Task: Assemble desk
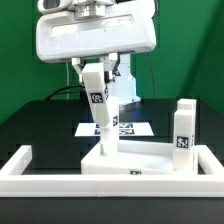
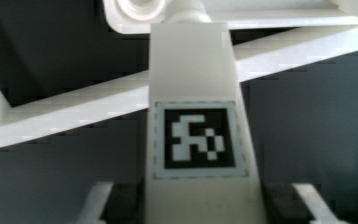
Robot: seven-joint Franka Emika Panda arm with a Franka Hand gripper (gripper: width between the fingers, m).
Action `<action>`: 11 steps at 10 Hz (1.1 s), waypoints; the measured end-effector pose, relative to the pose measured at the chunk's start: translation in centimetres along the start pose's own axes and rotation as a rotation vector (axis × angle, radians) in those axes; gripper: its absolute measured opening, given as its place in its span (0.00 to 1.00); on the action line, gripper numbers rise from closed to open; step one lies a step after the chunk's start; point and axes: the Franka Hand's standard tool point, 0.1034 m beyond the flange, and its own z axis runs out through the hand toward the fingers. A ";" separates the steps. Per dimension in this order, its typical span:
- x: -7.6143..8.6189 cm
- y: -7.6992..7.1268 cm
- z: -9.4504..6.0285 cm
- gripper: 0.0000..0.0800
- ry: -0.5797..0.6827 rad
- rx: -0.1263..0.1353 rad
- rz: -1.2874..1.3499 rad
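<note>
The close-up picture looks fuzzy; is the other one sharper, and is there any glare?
Wrist view: the leg fills the frame, soft-edged, marker blurry. Exterior view: sharper, evenly lit, the white tabletop bright, nearly washed out against the dark table.

arm: white boxy wrist housing | end effector [image 1: 104, 72]: two slim white fingers | cable: black

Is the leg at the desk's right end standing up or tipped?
Upright. In the exterior view the leg stands vertical on the right end of the tabletop, marker facing the camera. Whether it is fully seated: cannot tell.
</note>
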 end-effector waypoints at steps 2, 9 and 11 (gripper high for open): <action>0.0 0.0 0.0 0.36 0.000 0.000 0.000; 0.2 -0.3 0.2 0.36 0.077 -0.038 0.130; 0.1 -0.8 0.5 0.36 0.120 -0.053 0.134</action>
